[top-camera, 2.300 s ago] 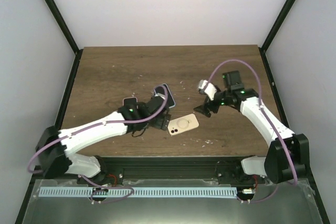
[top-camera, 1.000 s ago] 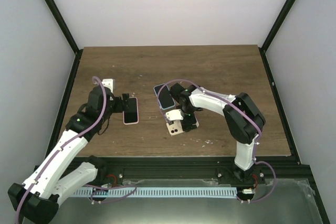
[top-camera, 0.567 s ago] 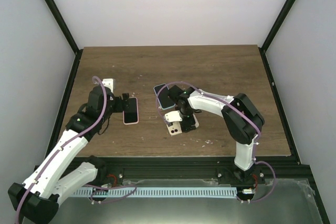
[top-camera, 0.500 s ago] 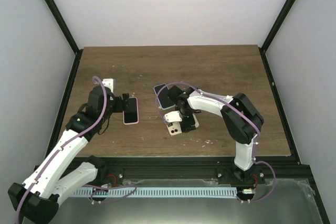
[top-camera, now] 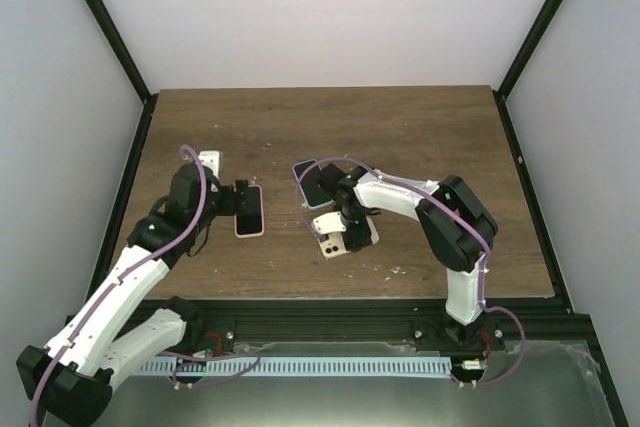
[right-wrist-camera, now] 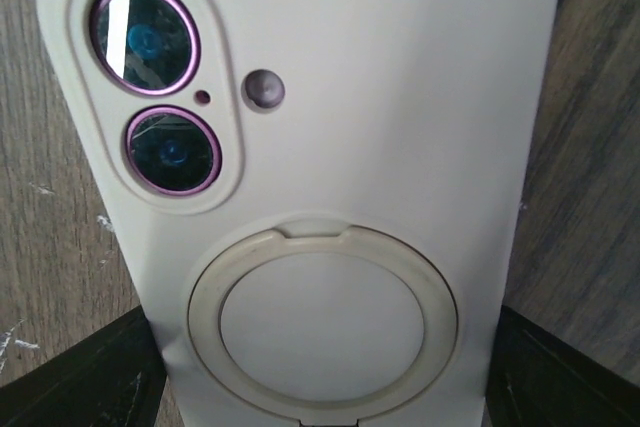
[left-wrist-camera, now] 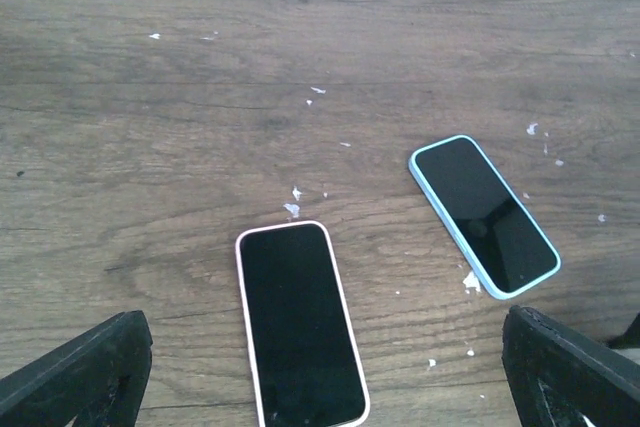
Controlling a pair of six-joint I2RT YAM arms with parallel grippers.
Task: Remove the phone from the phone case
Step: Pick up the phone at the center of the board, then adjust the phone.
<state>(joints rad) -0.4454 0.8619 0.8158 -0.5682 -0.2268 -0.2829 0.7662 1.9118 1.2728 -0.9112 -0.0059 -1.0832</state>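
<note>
The phone sits in a cream phone case (top-camera: 333,240) that lies back-up on the wood, purple-rimmed lenses showing through the cutout. In the right wrist view the phone case (right-wrist-camera: 350,147) fills the frame, ring stand flat. My right gripper (top-camera: 347,222) (right-wrist-camera: 325,387) straddles it, and both black fingers (right-wrist-camera: 80,377) press its long edges. My left gripper (top-camera: 230,205) (left-wrist-camera: 325,387) hangs wide open beside a pink-cased phone (top-camera: 249,210) (left-wrist-camera: 300,322) without touching it.
A blue-cased phone (top-camera: 313,185) (left-wrist-camera: 483,215) lies screen-up just behind the right gripper. White flecks dot the wooden table (top-camera: 420,137). Black frame posts and white walls stand along the table's sides and back.
The right jaws have narrowed onto the cream case's sides, and the wrist has moved down to the case. The left arm has stayed by the pink-cased phone.
</note>
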